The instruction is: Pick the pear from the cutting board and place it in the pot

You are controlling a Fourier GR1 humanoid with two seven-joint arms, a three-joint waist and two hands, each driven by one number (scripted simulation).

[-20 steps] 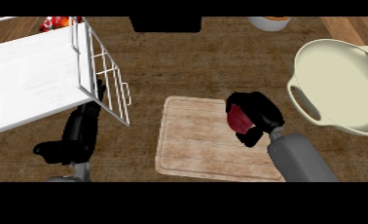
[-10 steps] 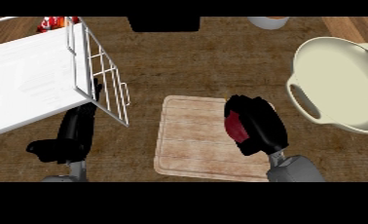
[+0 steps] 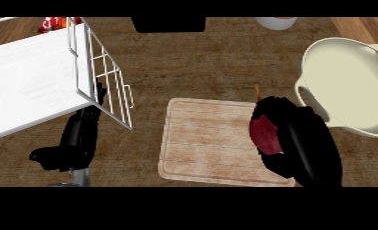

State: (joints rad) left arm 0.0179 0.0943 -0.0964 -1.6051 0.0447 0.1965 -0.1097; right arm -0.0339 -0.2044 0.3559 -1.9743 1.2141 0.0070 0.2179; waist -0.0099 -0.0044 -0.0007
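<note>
Here the right hand (image 3: 299, 144) curls round the pear (image 3: 266, 135) at the cutting board (image 3: 210, 144)'s right edge, beside the pot (image 3: 347, 81).

Even, flat light — soft shadows under the rack (image 3: 111, 89) — no glare.

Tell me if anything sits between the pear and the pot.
Nothing visible does. The right hand is curled round the pear at the cutting board's right edge, and only bare counter lies between it and the pot.
</note>
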